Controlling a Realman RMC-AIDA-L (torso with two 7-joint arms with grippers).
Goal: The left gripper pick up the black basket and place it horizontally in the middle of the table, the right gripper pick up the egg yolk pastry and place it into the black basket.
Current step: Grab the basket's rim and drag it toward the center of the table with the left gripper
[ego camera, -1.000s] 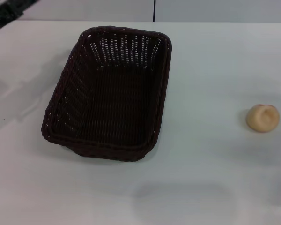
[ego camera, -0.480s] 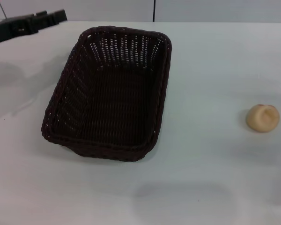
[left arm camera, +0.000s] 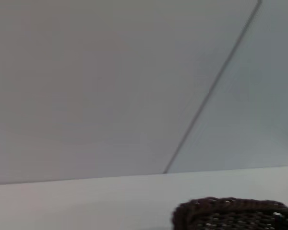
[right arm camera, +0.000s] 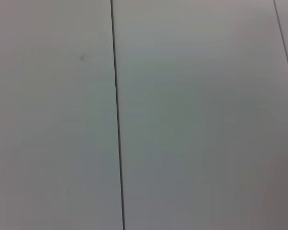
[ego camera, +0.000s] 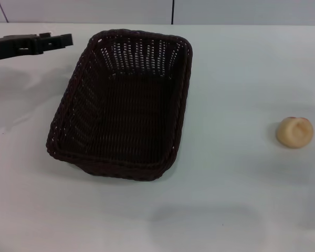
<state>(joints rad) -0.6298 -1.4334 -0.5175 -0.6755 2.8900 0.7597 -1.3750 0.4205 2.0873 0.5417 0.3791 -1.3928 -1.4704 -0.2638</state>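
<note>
Here the black basket (ego camera: 123,102) sat lengthwise on the white table (ego camera: 236,199), its long axis running from about 6 to 12 o'clock, left of centre. The left gripper (ego camera: 63,39) hovered at roughly 10 o'clock from the basket, just beside its far left corner and not touching it; whether its fingers stood apart or together could not be told. The egg yolk pastry (ego camera: 294,132) lay at 3 o'clock, well apart from the basket. In the left wrist view the basket rim (left arm camera: 235,213) showed before a grey wall (left arm camera: 86,86).
</note>
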